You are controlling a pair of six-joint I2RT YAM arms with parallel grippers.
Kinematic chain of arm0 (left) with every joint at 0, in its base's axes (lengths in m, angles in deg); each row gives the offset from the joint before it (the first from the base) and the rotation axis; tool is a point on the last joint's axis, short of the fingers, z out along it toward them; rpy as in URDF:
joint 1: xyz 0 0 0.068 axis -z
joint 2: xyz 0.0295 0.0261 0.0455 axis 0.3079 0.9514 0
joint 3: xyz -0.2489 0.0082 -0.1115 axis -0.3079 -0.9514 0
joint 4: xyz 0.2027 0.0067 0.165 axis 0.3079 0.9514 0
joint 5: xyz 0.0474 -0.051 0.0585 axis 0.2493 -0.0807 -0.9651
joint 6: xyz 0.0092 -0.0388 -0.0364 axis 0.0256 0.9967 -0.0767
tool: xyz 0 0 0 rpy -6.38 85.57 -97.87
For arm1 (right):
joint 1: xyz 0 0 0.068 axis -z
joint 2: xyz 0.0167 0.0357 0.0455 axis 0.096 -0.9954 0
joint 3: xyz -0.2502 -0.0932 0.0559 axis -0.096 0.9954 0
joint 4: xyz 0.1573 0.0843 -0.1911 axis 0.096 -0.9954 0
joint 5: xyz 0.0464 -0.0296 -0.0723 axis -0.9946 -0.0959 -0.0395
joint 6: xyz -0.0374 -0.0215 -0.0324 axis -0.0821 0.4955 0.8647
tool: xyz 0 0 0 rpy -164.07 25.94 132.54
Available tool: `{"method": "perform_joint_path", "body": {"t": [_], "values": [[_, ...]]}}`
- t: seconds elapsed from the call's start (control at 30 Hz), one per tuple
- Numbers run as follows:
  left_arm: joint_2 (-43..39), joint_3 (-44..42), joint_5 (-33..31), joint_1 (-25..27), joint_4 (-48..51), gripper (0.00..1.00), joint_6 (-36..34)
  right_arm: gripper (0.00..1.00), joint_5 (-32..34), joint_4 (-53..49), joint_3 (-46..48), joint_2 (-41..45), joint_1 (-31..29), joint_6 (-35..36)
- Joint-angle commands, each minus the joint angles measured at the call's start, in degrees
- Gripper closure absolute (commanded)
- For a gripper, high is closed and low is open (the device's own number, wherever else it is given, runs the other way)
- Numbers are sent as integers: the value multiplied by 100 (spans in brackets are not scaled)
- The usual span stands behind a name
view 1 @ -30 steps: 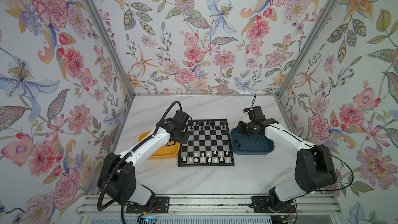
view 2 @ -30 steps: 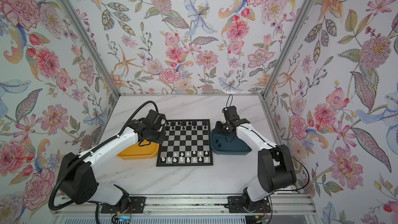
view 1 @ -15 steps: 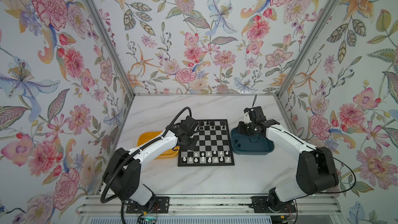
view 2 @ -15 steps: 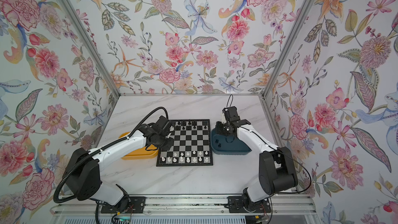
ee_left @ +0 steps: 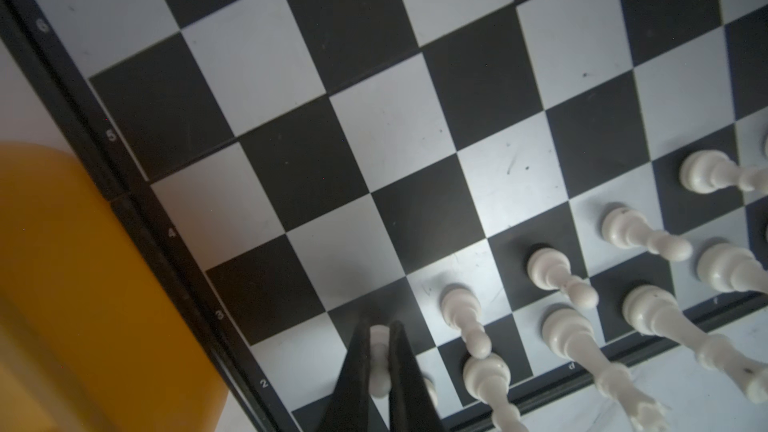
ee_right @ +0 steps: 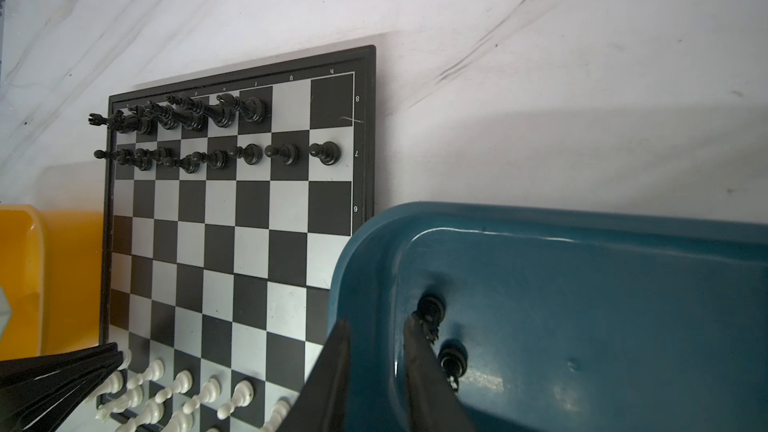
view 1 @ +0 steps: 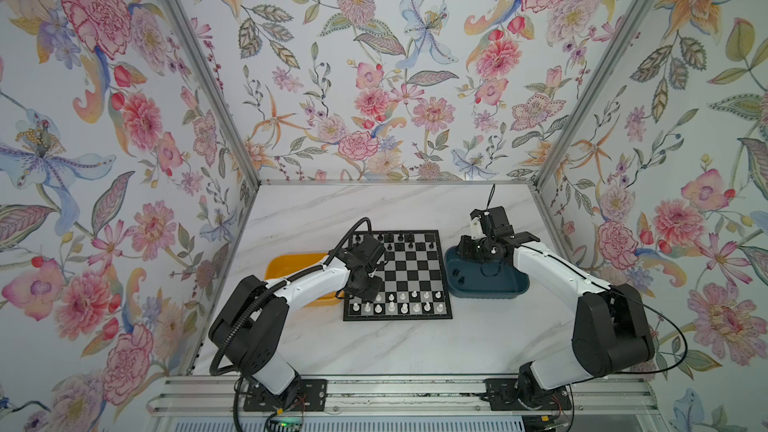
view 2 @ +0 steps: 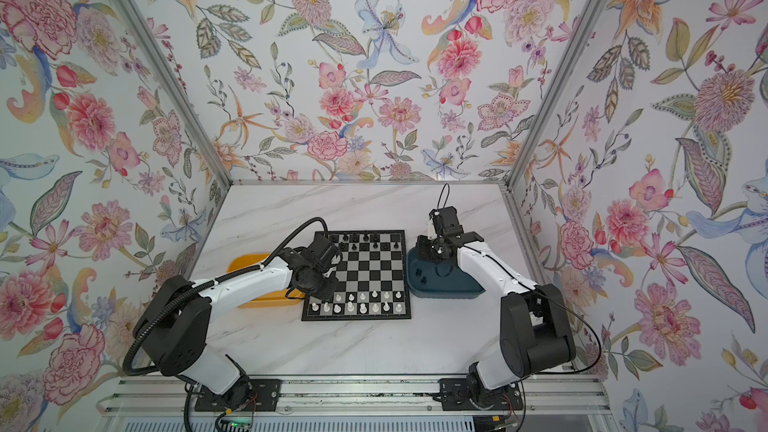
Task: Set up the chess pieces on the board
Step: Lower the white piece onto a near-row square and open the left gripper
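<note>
The left gripper (ee_left: 380, 326) is clamped on a small white plastic pawn (ee_left: 379, 363), low over the near left corner of the flat chessboard of black and silvery checks (ee_left: 415, 126), close to the yellow plastic tray (ee_left: 83, 284). The step appears to be seating this pawn in the second rank, on the dark square just beside the nearest standing white pawn (ee_left: 459, 305). To do it well, come straight down with the pawn upright, centre its base in the square, and part the fingers only once it rests flat. Then lift vertically so the neighbours are not clipped. The right gripper (ee_right: 377, 319) hovers over the dark blue plastic tray (ee_right: 582, 284), jaws slightly apart and empty, near two black chessmen (ee_right: 431, 309) lying there
</note>
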Motion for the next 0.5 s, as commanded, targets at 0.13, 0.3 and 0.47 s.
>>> {"method": "perform_joint_path", "body": {"t": [0.13,0.3,0.47], "values": [[127,-86,140,89,-147,96,97,75,50,12,95,176,-52,-76],[141,-196,146,96,-200,96,153,75,58,13,104,172,-61,-77],[155,-236,144,105,-200,95,183,75,54,26,95,151,-73,-76]]}}
